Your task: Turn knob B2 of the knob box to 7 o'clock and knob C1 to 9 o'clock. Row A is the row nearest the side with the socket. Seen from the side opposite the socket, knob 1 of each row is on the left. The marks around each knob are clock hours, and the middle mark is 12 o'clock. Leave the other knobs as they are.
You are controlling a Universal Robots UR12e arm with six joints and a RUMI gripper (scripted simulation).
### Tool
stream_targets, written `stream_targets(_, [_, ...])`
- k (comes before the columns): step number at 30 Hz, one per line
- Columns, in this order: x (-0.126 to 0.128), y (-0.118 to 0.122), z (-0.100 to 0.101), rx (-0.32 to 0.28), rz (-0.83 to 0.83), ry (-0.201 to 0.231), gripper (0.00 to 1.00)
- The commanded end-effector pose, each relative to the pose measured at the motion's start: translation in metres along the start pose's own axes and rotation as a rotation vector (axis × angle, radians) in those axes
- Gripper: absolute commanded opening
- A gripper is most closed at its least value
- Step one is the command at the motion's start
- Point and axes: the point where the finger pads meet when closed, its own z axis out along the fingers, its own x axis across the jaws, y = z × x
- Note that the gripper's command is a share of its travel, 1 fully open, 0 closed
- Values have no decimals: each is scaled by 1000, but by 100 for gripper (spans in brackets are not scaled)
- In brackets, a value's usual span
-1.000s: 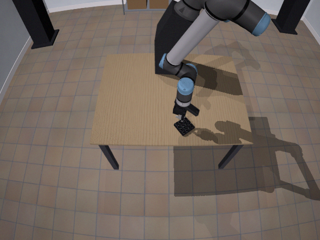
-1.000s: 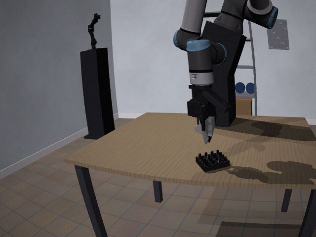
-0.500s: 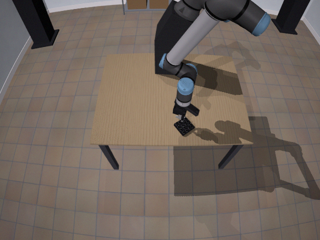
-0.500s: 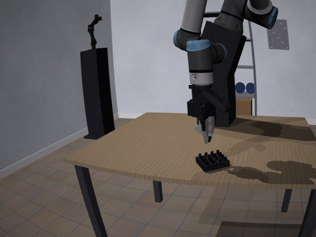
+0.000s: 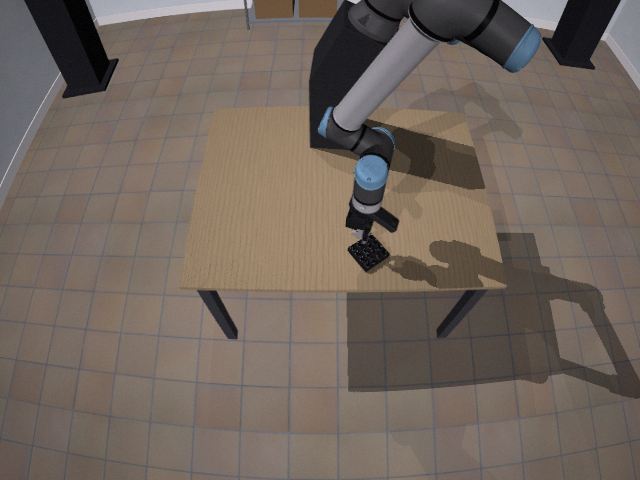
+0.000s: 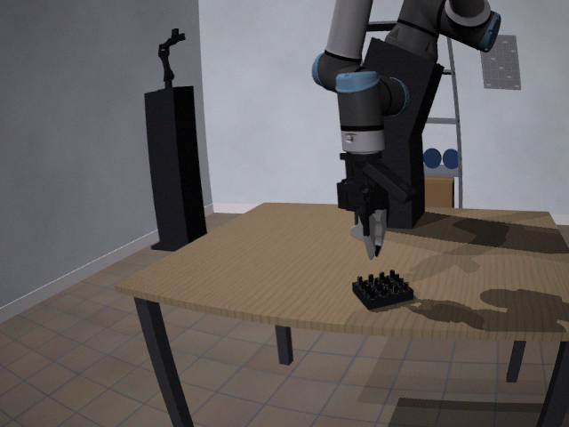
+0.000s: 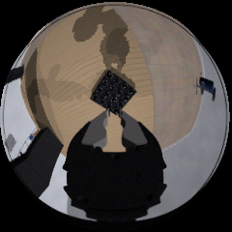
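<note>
Room with tiled floor (image 5: 258,423) (image 6: 92,358) and pale walls; wood-topped table (image 5: 258,206) (image 6: 276,266) (image 7: 53,63), dark-legged.

Item: black knob box (image 5: 368,254) (image 6: 383,301) (image 7: 113,92), square, studded with upright knobs, lying flat on the table near its front edge, set diagonally to that edge in the top view. Individual knob settings too small to read.

Item: two-jaw gripper (image 5: 364,240) (image 6: 374,257) (image 7: 113,109), pointing down above the knob box, clear of its knobs; fingers slightly parted, nothing between them.

Item: UR12e arm (image 5: 385,77) (image 6: 360,110), above and behind the knob box.

Item: black pedestal (image 5: 330,93) (image 6: 406,183), behind the knob box, bearing the arm.

Item: gray wall panel (image 6: 500,61), far behind the knob box.
</note>
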Motion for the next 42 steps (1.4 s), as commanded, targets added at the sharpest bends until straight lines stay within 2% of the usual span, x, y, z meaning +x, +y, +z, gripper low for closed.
stream_targets(1, [0, 1, 0, -1, 2, 2, 11])
stream_targets(42, [1, -1, 41, -1, 0, 3, 11])
